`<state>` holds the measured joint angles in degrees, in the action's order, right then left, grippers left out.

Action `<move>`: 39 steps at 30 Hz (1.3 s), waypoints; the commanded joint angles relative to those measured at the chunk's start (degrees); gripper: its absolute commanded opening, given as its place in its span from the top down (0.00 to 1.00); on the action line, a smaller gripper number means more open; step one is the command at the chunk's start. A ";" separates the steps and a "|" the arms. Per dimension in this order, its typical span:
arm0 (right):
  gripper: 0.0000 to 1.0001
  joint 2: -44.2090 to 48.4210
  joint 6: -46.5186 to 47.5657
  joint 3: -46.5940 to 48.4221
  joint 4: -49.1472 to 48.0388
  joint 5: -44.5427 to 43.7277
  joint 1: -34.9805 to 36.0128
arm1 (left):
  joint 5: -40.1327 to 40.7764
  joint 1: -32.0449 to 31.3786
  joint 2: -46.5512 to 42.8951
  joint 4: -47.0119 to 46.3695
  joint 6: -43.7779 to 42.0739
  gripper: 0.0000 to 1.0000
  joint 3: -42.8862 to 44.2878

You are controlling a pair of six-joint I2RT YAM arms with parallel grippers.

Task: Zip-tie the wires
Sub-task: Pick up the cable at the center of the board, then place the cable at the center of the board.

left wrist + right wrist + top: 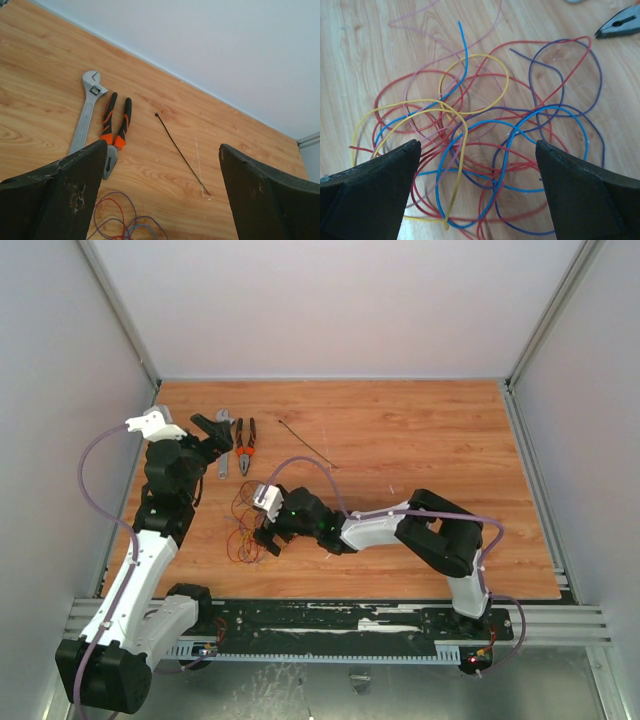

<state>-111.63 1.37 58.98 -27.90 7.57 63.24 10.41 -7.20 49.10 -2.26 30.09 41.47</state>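
**Zip-tie job: nothing started, wires loose, tie untouched**

The wires [245, 525] [485, 150] [120, 225] lie in a loose, spread tangle flat on the table [420, 440], toward the near-left corner. They're not gathered and there's no tie around them.

The tie [308, 445] [180, 152] lies straight and flat by itself, further toward the far edge and left of centre, well apart from the wires. Nothing is touching it.

Your right gripper [268, 540] [477, 145] hangs right over the tangle with jaws spread wide and nothing held. I can't tell whether the fingertips touch the wood.

Your left gripper [222, 435] [162, 145] is also wide and empty, near the far-left corner, looking toward the tie.

The pliers [245, 445] [116, 125] and wrench [223, 445] [87, 115] sit side by side near the far-left corner, between the left edge and the tie.

My read on what's left is everything: bunch the wires, pick up the tie, loop it, thread the tail through the head, and cinch.

Containers: none in view, so nothing to report there.
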 commanded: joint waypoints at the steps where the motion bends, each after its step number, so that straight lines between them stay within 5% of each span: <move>1: 0.01 -3.17 2.75 3.22 3.12 0.84 0.73 | -1.30 0.26 -0.94 0.15 0.37 0.02 1.93; 10: 0.20 -6.44 3.50 5.21 6.05 0.23 0.83 | -2.45 0.26 -0.84 0.20 0.63 0.02 1.86; 18: 0.65 -5.69 5.61 4.84 10.49 -4.11 0.86 | -2.75 0.26 -2.05 0.22 0.13 0.02 1.90; 25: 1.00 4.90 6.26 -1.06 11.07 -6.88 0.52 | -2.68 0.26 -2.58 0.85 -0.07 0.02 2.25; 32: 1.00 25.32 5.09 -6.16 18.68 -9.20 -5.34 | -1.96 0.25 -3.26 1.12 -0.27 0.02 2.40; 39: 1.00 44.78 5.99 -5.31 26.50 -11.73 -22.98 | -0.92 0.26 -3.14 1.05 -0.19 0.02 2.12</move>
<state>-73.89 6.48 52.95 -6.63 -0.84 48.25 8.88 -7.20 46.59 -0.71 30.46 41.91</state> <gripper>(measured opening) 0.022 0.983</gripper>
